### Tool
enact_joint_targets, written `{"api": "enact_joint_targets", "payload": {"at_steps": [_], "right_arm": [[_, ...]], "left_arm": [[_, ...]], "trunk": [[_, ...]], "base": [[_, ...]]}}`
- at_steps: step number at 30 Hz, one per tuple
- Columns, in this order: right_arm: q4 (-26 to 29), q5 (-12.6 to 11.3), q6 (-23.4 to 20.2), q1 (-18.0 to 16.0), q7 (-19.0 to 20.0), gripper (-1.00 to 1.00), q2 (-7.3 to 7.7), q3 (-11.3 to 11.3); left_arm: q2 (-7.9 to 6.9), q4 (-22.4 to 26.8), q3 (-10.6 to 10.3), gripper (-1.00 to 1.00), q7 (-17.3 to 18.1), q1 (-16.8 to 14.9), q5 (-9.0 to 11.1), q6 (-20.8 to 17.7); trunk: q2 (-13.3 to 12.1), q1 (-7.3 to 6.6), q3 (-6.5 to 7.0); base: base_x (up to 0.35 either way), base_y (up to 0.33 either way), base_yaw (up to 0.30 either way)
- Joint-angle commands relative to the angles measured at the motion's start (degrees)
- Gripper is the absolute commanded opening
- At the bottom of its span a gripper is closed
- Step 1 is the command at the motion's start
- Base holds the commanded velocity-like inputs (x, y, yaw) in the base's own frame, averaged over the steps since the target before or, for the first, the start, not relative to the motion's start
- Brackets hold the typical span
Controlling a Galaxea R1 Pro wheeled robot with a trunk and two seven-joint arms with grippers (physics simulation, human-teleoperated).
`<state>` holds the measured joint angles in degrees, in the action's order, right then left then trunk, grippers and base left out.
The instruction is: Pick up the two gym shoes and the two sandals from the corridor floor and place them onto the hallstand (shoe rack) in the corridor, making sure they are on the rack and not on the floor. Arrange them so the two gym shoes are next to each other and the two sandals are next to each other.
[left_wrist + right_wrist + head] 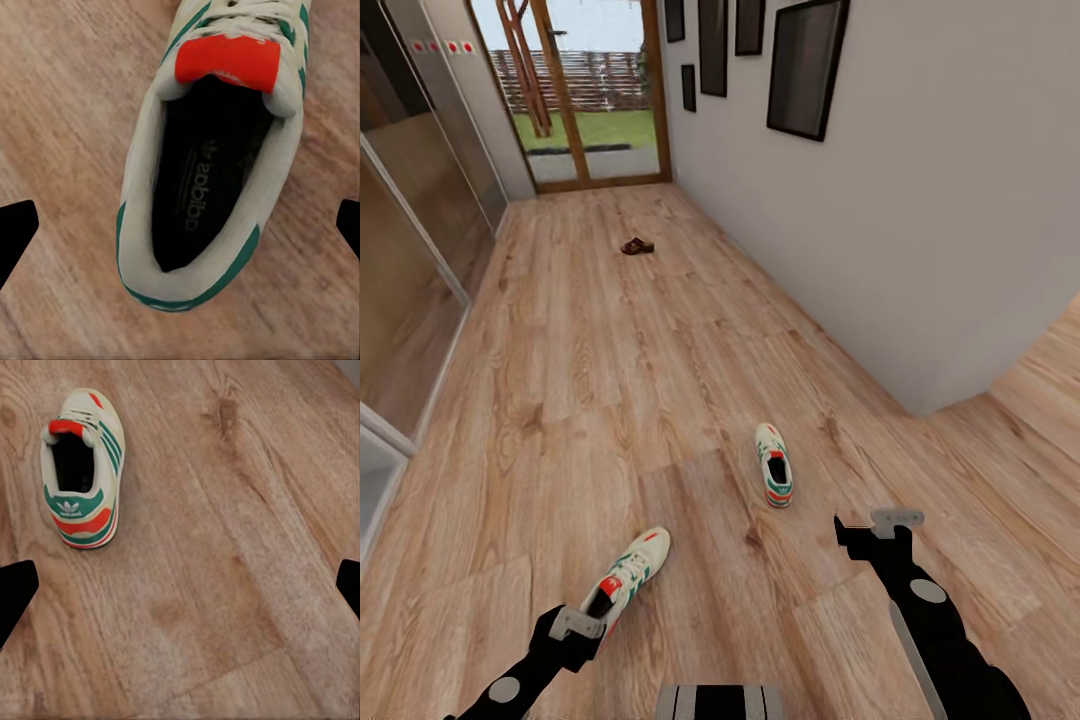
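**A:** Gym shoes lie apart on the corridor floor (610,380): the near gym shoe (628,580) rests upright directly below the left gripper (572,632), the far gym shoe (773,477) sits ahead of the right gripper (875,532), well apart from its mate. One dark sandal (637,246) lies far down the hall, near the glass door (592,90).

**B:** And the grippers?

**A:** Both are spread wide and empty. In the left wrist view the near gym shoe (214,150) shows between the dark fingertips (15,236), its heel collar and black insole facing the camera, red tongue beyond. In the right wrist view the far gym shoe (81,465) lies off to one side of the line between the fingertips (15,600), over bare planks.

**B:** How should the pick go?

**A:** By my judgement, the left arm drops straight down and pinches the heel collar, one finger inside the opening and one outside, or closes across the shoe's narrow width. The soft collar may fold, so a deep bite seems wise. The right arm would first need to shift sideways over its shoe.

**B:** Anything unclear?

**A:** The near shoe's toe is cut off in the left wrist view. The sandal is too small to read its straps or which way it points.
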<state>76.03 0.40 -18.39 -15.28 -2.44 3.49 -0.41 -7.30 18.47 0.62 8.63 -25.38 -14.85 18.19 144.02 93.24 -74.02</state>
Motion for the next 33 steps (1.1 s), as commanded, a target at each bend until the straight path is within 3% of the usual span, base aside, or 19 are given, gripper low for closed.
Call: {"api": "enact_joint_targets", "payload": {"at_steps": [1,13,24,33], "right_arm": [[0.08,0.04,-0.33,-0.02,-0.2,1.0,0.02,0.06],[0.08,0.06,-0.33,-0.02,-0.2,1.0,0.02,0.07],[0.08,0.04,-0.33,-0.02,-0.2,1.0,0.02,0.08],[0.08,0.09,-0.33,-0.02,-0.2,1.0,0.02,0.07]], "left_arm": [[-0.04,-0.02,0.08,1.0,0.16,-0.02,-0.18,0.21],[-0.04,-0.01,0.08,1.0,0.16,-0.02,-0.26,0.86],[-0.08,-0.02,0.08,1.0,0.11,-0.02,-0.22,1.46],[-0.16,-0.02,0.11,1.0,0.1,-0.02,-0.2,1.54]], "trunk": [[0.03,0.01,-0.36],[0.19,0.32,-4.08],[0.19,0.32,-4.32],[0.31,0.55,-6.33]], "base": [[0.0,0.0,0.0],[0.0,0.0,0.0],[0.0,0.0,0.0],[0.0,0.0,0.0]]}}
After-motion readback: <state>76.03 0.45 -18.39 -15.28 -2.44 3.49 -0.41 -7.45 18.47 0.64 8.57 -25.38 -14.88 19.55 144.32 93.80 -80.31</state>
